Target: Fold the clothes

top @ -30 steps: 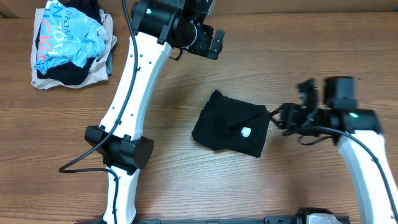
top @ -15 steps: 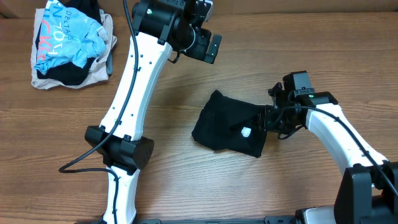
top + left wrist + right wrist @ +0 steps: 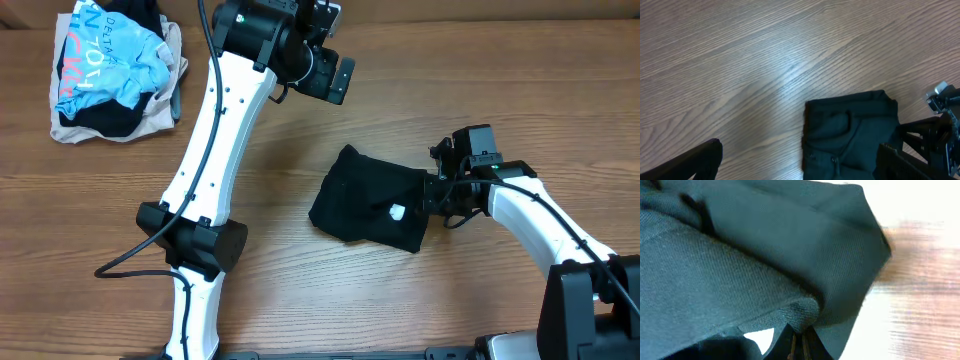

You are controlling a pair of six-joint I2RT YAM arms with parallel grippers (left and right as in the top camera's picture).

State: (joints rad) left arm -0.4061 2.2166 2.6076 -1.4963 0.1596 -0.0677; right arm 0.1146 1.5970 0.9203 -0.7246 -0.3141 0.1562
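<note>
The wood bench [image 3: 100, 220] carries the black shorts [image 3: 365, 200], bunched just right of centre. A pile [image 3: 110, 70] of other clothes sits at 10 o'clock. The left claw [image 3: 335, 72] hangs at 12 o'clock of the shorts, its 2 fingers spread wide. The right claw [image 3: 437, 195] pinches the shorts' 3 o'clock edge. A white logo [image 3: 397, 211] shows beside it.

Black garment [image 3: 740, 265] fills frame, a fold pinched at bottom centre by right end effector [image 3: 799, 342]; blurred desk [image 3: 920, 295] at right.
</note>
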